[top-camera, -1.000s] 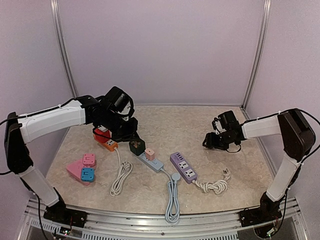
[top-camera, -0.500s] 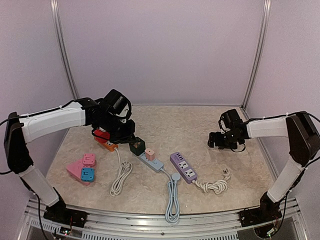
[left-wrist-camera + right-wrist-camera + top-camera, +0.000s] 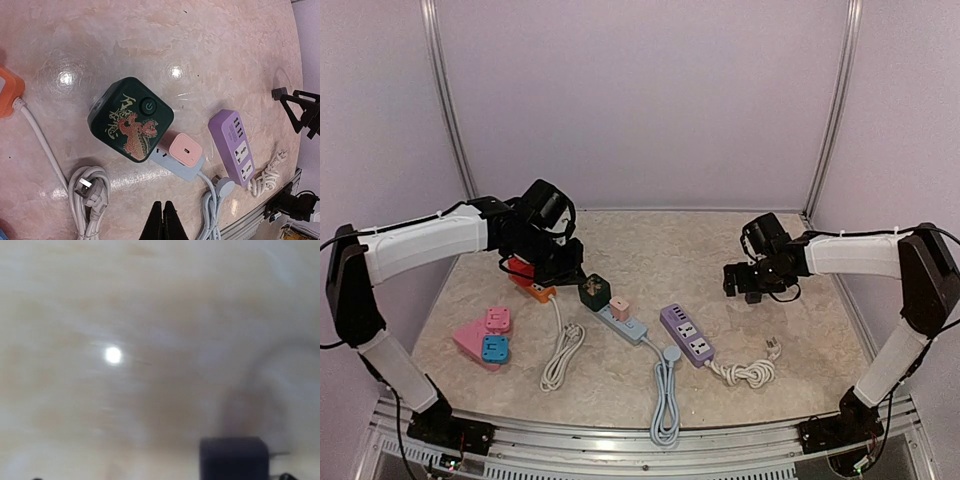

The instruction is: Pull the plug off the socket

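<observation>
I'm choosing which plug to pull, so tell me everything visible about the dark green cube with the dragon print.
The dark green cube looks like glossy plastic with rounded corners. Its top face carries a gold and red dragon print and a round power button. It sits on the end of the light blue power strip, seemingly plugged in, right beside the pink charger. Nothing grips it.

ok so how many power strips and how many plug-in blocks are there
power strips: 4 - orange strip, pink strip, grey-blue strip, purple strip
plug-in blocks: 6 - red block, pink block, blue block, dark green cube, pale pink charger, black plug
total: 10
</observation>
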